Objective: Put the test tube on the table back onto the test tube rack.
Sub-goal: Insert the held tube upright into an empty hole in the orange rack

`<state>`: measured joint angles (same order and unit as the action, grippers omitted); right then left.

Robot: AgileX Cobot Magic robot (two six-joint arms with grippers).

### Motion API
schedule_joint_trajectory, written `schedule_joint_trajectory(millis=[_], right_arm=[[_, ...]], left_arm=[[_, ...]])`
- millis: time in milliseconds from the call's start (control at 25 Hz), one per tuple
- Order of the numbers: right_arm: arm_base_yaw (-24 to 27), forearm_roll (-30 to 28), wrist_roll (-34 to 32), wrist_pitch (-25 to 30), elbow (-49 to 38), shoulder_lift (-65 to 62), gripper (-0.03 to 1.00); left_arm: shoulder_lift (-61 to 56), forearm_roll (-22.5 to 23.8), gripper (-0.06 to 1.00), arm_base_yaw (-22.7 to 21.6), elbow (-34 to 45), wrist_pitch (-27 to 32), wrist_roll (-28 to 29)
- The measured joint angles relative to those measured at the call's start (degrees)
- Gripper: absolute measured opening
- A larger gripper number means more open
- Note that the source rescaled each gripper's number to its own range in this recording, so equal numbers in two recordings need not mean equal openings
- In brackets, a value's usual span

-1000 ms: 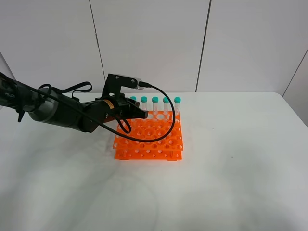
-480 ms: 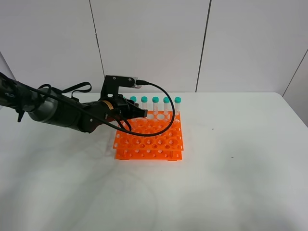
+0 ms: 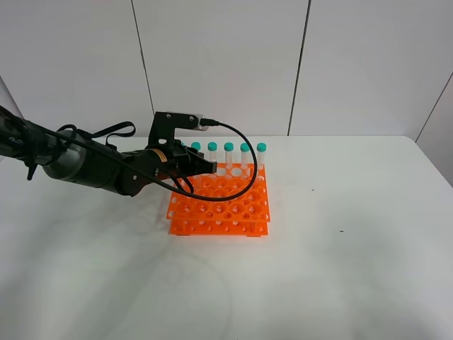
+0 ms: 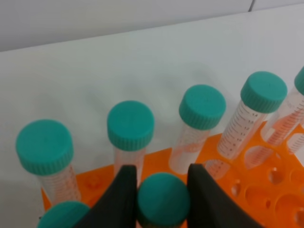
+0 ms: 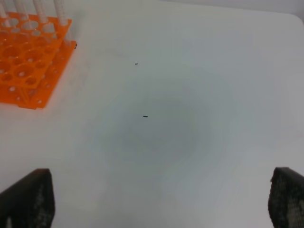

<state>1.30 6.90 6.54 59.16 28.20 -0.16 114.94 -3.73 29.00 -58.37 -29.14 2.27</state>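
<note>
From the high camera I see the left arm reaching over the orange test tube rack (image 3: 219, 202) on the white tabletop (image 3: 340, 269), but its body and a black cable cover the place where the left fingers (image 3: 202, 167) meet the rack, so the grip itself is not visible from there. The left wrist view shows this clearly: the two black fingers (image 4: 124, 195) are closed narrow on the teal cap of the test tube (image 4: 163, 199), one on each side, just in front of the back row of capped tubes (image 4: 130, 126) that stand upright in the rack. The body of the held tube is cut off at the edge of that view, so I cannot tell how deep it sits in a hole. The high camera shows five caps in the back row; the row's near-left end is hidden by the arm. The right arm does not appear in the high view at all. Only the right wrist view shows it: the right fingers (image 5: 156, 202) stand wide apart over bare tabletop, holding nothing, with a corner of the rack far off.
</note>
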Motion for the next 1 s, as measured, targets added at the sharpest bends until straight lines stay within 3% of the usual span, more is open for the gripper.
schedule_joint_trajectory(millis=[240,440,520,880,1000], right_arm=[[0.0,0.0,0.0,0.0,0.0,0.0,1.0],[0.0,0.0,0.0,0.0,0.0,0.0,1.0],[0.0,0.0,0.0,0.0,0.0,0.0,1.0],[0.0,0.0,0.0,0.0,0.0,0.0,1.0],[0.0,0.0,0.0,0.0,0.0,0.0,1.0]], left_arm=[[0.0,0.0,0.01,0.0,0.0,0.0,-0.1],[0.1,0.3,0.28,0.0,0.0,0.4,-0.1],[0.1,0.4,0.32,0.0,0.0,0.4,0.0],[-3.2,0.7,0.35,0.0,0.0,2.2,0.2],[-5.8,3.7,0.35,0.0,0.0,3.6,0.2]])
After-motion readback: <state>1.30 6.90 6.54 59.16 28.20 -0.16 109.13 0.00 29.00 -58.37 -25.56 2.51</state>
